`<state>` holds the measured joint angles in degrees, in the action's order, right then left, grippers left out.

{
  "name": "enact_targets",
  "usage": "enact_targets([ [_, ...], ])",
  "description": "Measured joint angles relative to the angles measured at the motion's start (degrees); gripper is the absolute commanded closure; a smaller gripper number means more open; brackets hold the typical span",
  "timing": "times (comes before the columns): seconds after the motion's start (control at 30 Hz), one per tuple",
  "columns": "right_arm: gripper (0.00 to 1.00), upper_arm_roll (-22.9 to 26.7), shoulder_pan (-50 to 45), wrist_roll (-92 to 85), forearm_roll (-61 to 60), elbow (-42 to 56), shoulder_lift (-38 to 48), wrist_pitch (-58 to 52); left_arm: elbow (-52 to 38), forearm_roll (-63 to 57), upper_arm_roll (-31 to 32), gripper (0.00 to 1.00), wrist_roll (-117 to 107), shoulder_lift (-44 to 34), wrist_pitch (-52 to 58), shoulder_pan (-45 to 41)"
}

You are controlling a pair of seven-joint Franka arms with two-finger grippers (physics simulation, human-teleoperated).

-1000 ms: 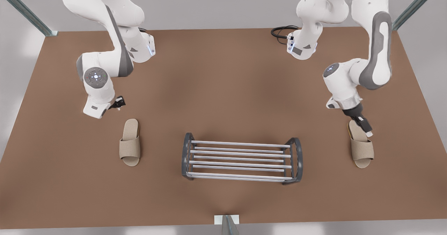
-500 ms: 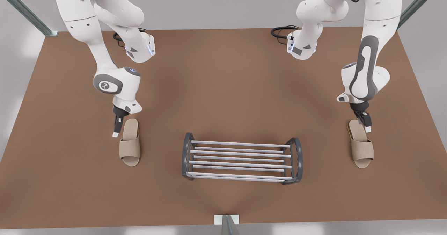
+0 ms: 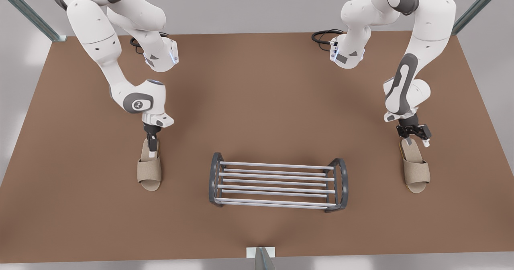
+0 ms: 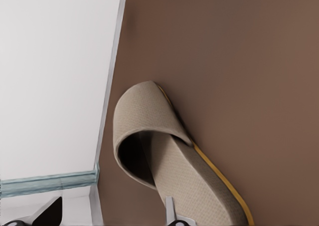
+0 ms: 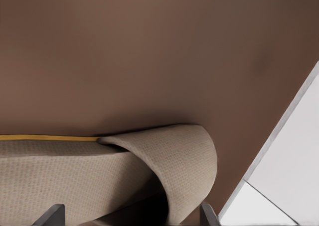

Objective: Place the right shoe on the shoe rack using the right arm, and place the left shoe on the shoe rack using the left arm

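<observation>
Right now: you have both shoes flat on the brown table [image 3: 257, 101], neither on the rack.
Right shoe [image 3: 149, 169]: at the front view's left; long axis runs from the far edge to the near edge, toe toward the near edge, heel toward the arm bases.
Left shoe [image 3: 415, 167]: at the front view's right, pointing the same way, with a yellow sole edge showing along its inner side.
Shoe rack [image 3: 277, 185]: between the two shoes and well apart from each; its bars run across, from the front view's left to its right.
Right gripper [image 3: 151, 149]: your arm reaches down steeply over the heel half of the right shoe; its wrist view shows the fingers spread wide, holding nothing.
Left gripper [image 3: 417, 141]: it hangs over the left shoe's heel, fingers apart across the shoe's width, one over the insole, the other past the outer side; nothing is held.
Contact: you cannot tell whether either gripper touches its shoe.
</observation>
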<state>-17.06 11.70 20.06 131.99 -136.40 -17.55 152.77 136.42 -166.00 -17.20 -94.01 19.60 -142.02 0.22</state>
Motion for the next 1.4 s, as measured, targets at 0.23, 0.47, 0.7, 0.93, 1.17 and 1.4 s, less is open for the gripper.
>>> enact_targets([
  [0.23, 0.0, 1.9, -0.5, 5.7, 7.7, 3.6, -3.2, 0.1, -3.7, 0.0, -0.1, 0.0, -11.3, 3.6, 4.4, 0.1],
  [0.47, 0.0, 2.2, -1.8, 10.8, 15.6, 0.0, -1.5, -3.7, -7.8, 0.0, 0.0, 0.0, -17.1, 7.4, 5.9, -0.3],
  [0.7, 0.0, 2.2, -3.0, 16.3, 19.4, -2.9, -4.0, -12.9, -12.3, 0.0, 0.2, 0.0, -20.1, 10.5, 6.1, -1.4],
  [0.93, 0.0, 3.0, -2.7, 21.4, 24.5, -2.7, -5.1, -18.0, -14.5, 0.0, 0.6, 0.0, -22.1, 13.3, 6.3, -1.7],
  [1.17, 0.21, 3.1, -2.8, 24.8, 25.3, -2.6, -5.2, -19.6, -17.6, 0.0, 0.6, 0.0, -23.4, 15.5, 6.4, -2.3],
  [1.4, 0.37, 3.1, -2.6, 27.3, 25.8, -2.6, -5.2, -20.3, -19.6, 0.0, 0.6, 0.0, -24.4, 16.8, 6.1, -2.2],
])
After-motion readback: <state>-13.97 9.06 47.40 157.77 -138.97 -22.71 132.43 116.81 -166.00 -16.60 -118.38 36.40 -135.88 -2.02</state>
